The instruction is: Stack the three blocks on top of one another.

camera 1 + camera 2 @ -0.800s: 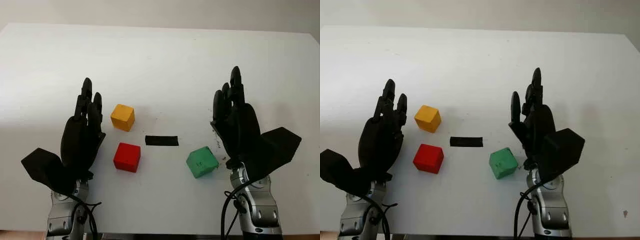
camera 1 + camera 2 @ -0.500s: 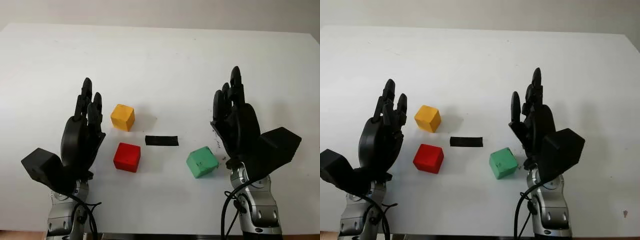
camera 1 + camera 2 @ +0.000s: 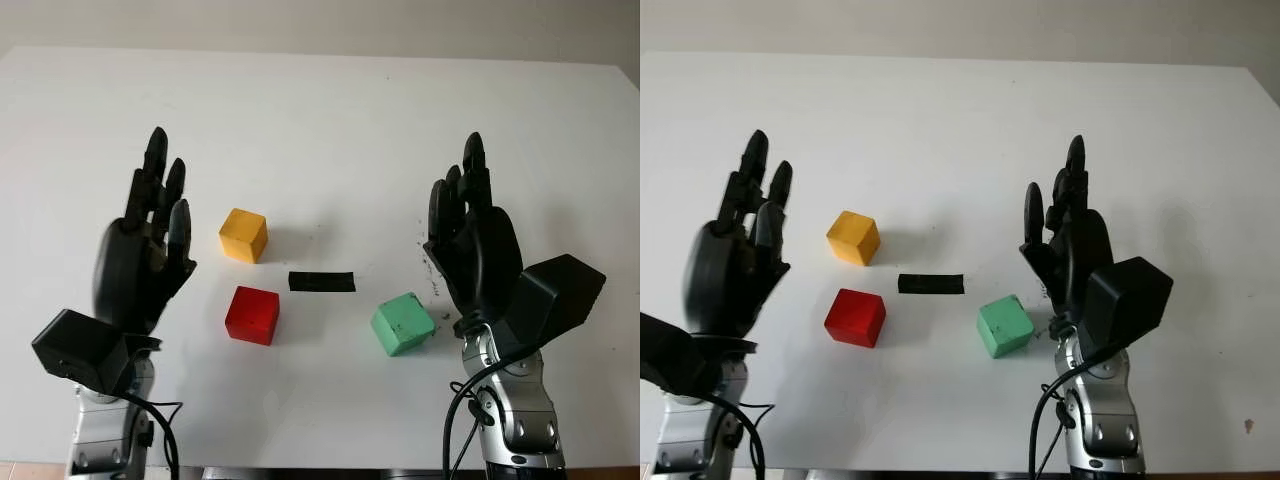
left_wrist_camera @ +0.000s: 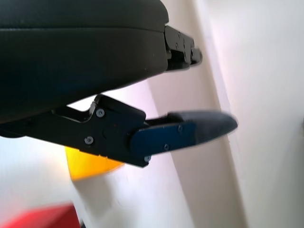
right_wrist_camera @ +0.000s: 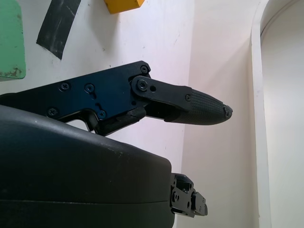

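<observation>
On a white worktop [image 3: 330, 120], the left hand [image 3: 140, 260] and right hand [image 3: 470, 250] hover released, holding nothing. Between them sit a red block [image 3: 252, 315] and green block [image 3: 403, 323], then black tape [image 3: 322, 281], then a yellow block [image 3: 244, 235] farther back, all unstacked

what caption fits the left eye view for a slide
Open left hand and right hand flank unstacked yellow, red, green blocks.

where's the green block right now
In the left eye view the green block sits on the white table, just inside the open right hand and right of the black tape strip.
</observation>
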You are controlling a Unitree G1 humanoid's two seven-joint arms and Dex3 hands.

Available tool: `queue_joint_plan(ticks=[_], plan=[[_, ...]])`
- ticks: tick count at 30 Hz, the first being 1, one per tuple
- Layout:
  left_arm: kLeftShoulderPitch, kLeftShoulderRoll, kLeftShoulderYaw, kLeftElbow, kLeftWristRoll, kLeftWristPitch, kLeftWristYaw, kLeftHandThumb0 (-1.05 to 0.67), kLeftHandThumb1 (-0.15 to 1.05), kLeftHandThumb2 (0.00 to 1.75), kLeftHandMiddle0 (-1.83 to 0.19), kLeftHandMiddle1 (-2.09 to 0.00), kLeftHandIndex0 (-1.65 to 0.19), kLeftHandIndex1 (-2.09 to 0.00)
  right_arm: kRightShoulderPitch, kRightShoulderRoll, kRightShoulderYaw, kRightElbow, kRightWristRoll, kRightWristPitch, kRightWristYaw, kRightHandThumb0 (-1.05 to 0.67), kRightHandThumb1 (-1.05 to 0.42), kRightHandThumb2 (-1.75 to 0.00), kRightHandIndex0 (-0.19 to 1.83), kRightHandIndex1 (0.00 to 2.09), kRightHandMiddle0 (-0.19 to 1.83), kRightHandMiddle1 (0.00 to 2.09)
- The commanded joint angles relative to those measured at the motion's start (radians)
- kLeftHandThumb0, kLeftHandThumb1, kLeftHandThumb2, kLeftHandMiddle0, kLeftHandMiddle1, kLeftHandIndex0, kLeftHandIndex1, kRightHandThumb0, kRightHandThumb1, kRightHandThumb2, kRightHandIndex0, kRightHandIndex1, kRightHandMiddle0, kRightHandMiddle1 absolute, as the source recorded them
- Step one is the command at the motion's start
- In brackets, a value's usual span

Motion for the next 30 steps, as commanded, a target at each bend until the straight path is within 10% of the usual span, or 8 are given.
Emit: queue_joint_plan(ticks=[1, 16, 30], plan=[[0.015, 0.079, 0.031, -0.058, 0.015, 0.0, -0.039, -0.72, 1.05, 0.2, -0.23, -0.02, -0.38, -0.08, -0.01, 0.003, 0.003, -0.009, -0.008, -0.015, -0.007, -0.64, -1.05, -0.62, -0.19, 0.0, -0.19, 0.0], [0.034, 0.405, 0.127, -0.25, 0.122, 0.076, -0.259, -0.79, 0.94, 0.04, 0.02, -0.04, -0.47, -0.08, -0.045, 0.001, 0.02, -0.001, -0.035, 0.011, -0.02, -0.67, -1.05, -0.63, -0.19, 0.0, -0.19, 0.0], [0.004, 0.467, 0.038, -0.235, 0.315, 0.002, -0.288, -0.85, 0.91, 0.06, 0.05, -0.04, -0.57, -0.08, -0.041, 0.004, 0.026, -0.009, -0.038, 0.022, -0.03, -0.67, -1.05, -0.63, -0.19, 0.0, -0.19, 0.0]])
